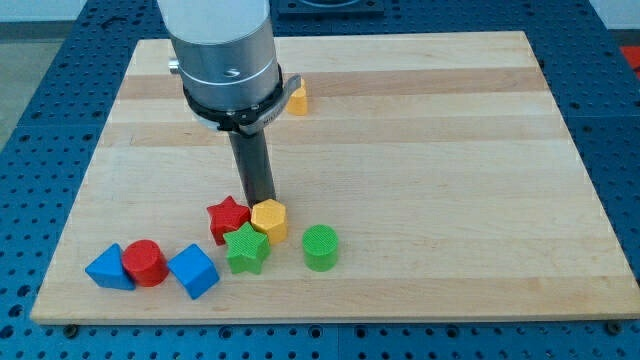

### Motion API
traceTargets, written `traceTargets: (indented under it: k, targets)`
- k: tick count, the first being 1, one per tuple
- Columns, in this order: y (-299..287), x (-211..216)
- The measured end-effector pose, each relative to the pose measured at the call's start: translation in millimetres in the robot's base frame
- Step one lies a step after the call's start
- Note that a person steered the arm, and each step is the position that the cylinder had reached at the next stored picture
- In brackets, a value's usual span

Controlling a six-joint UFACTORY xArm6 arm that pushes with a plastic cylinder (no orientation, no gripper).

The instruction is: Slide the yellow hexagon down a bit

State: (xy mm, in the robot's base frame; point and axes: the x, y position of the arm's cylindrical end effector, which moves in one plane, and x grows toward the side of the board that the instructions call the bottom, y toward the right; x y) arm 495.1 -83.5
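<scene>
At the yellow hexagon [269,219]'s top edge, my tip [262,203], a jawless tool, touching.

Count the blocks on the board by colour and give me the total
Yellow: 2, the yellow hexagon and a yellow block partly hidden behind the arm
Red: 2, the red star and the red cylinder
Green: 2, the green star and the green cylinder
Blue: 2, the blue triangle and the blue cube
Total: 8
</scene>
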Motion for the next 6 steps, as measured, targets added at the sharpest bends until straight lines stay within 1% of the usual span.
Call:
traceTargets:
  k: [1, 3, 6]
  targets:
    - [14, 9]
    - [15, 10]
    - [15, 48]
